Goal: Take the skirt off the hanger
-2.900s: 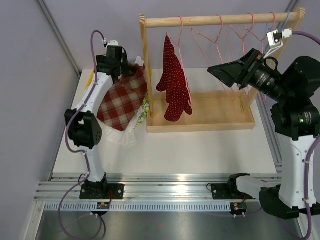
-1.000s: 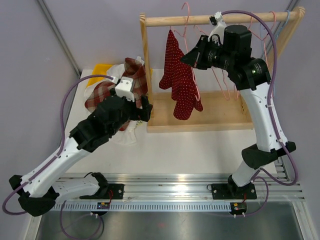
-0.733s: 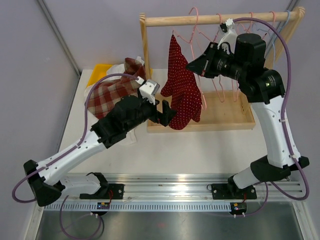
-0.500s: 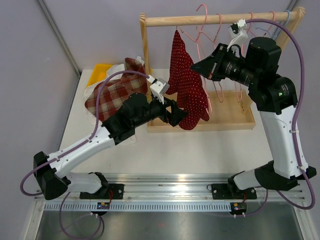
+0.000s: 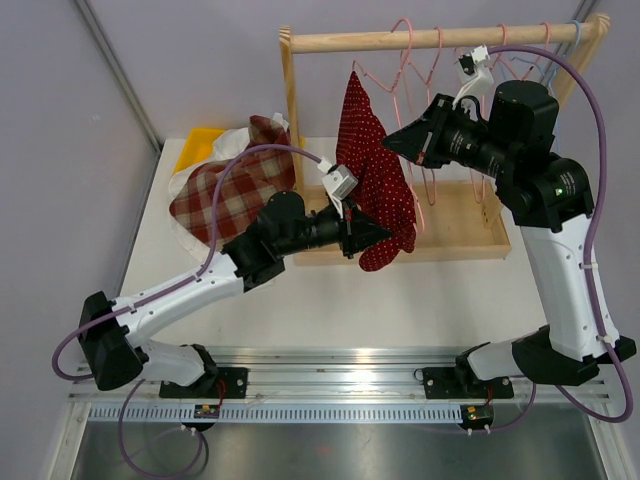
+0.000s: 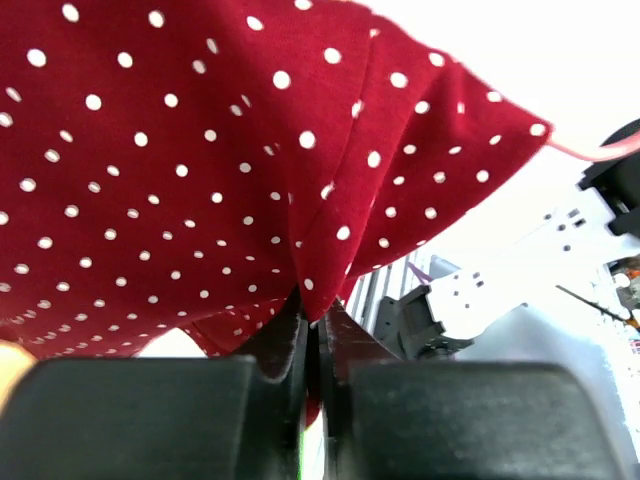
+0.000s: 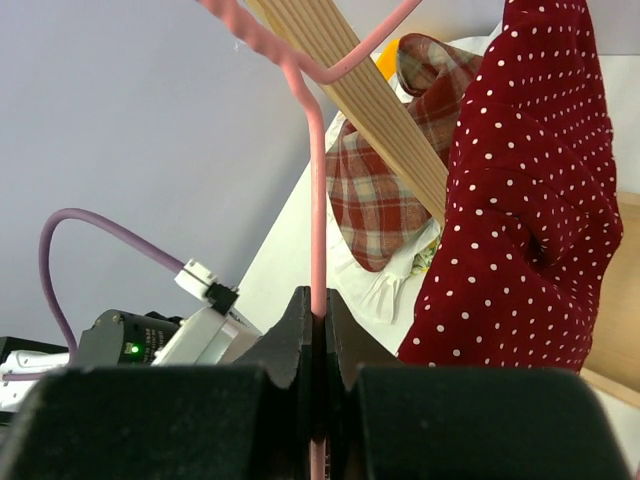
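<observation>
Rack post [image 5: 291, 150] separates plaid cloth [image 5: 232, 192] from skirt [image 5: 375, 185] and pink hanger [image 7: 316, 200].

— How does the red polka-dot fabric skirt [image 5: 372, 175] hang?
— In loose folds, dark red with small white dots, its top on the thin pink wire hanger [image 7: 317, 190] and its lower edge drawn out sideways.
— And the hanger?
— Its twisted neck stands upright.

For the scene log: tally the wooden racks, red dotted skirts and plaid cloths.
Wooden rack: 1
Red dotted skirt: 1
Plaid cloth: 1
Total: 3
</observation>
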Available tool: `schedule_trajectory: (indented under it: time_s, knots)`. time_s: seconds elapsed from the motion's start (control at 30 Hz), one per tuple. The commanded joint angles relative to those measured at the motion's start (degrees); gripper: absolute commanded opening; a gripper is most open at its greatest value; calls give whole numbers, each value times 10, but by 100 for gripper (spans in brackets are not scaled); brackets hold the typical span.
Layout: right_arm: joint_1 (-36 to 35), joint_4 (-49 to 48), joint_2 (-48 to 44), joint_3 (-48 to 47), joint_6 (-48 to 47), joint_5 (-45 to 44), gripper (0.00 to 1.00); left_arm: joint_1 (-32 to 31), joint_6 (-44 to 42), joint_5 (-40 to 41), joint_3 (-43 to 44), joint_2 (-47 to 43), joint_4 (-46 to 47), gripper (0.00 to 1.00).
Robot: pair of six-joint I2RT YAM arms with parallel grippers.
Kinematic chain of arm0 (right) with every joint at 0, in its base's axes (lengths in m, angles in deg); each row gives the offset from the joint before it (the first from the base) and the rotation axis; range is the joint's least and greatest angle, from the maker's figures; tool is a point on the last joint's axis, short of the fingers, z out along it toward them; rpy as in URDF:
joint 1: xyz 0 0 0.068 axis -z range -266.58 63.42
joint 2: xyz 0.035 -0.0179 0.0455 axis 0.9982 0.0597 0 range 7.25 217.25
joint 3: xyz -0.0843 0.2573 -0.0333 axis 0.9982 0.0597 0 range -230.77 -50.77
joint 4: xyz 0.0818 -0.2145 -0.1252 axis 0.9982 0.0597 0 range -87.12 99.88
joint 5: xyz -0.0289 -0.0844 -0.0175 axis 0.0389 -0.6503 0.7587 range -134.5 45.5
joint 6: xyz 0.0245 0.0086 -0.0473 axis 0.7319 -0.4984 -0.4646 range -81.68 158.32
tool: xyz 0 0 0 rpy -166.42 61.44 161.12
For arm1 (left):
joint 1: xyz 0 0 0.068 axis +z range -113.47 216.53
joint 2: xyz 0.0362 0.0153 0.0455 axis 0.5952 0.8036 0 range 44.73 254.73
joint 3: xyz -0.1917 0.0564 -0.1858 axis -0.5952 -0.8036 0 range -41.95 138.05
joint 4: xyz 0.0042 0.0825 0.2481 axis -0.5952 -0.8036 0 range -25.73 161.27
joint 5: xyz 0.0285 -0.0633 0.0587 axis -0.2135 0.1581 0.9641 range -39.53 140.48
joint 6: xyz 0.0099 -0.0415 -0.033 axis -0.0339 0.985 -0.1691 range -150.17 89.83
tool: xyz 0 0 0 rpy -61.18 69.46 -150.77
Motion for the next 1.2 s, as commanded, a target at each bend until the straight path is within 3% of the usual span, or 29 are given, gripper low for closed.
schedule_trajectory:
  time_s: [0.0, 0.23, 0.37, 0.47, 0.53, 0.67, 0.7, 0.87, 1.0, 1.17]
  knots:
    - [-3, -58, -21, -9, -3, -9, 0, 0, 10, -13, 0, 18, 43, 0]
    - [-4, -54, -16, -21, -11, -20, 0, -18, -3, 53, -56, 2, 17, 0]
    - [-2, -27, 12, -101, -25, -36, 0, -71, -2, 124, -153, -30, 3, 0]
    - [-2, -5, 41, -170, -36, -51, 0, -136, 44, 177, -276, -66, 28, 0]
    - [-3, 9, 65, -216, -41, -56, 0, -213, 94, 225, -351, -88, 40, 0]
    - [-2, 18, 93, -242, -40, -59, 0, -360, 194, 390, -403, -142, -3, 0]
    - [-2, 8, 94, -236, -38, -59, 0, -410, 229, 416, -404, -161, -32, 0]
    - [-2, -48, 73, -141, -12, -59, 0, -505, 286, 544, -336, -188, -166, 0]
    - [-2, -64, 78, -102, -4, -60, 0, -512, 268, 597, -242, -180, -281, 0]
    - [-3, -59, 108, -119, -8, -77, 0, -512, 224, 683, -117, -177, -444, 0]
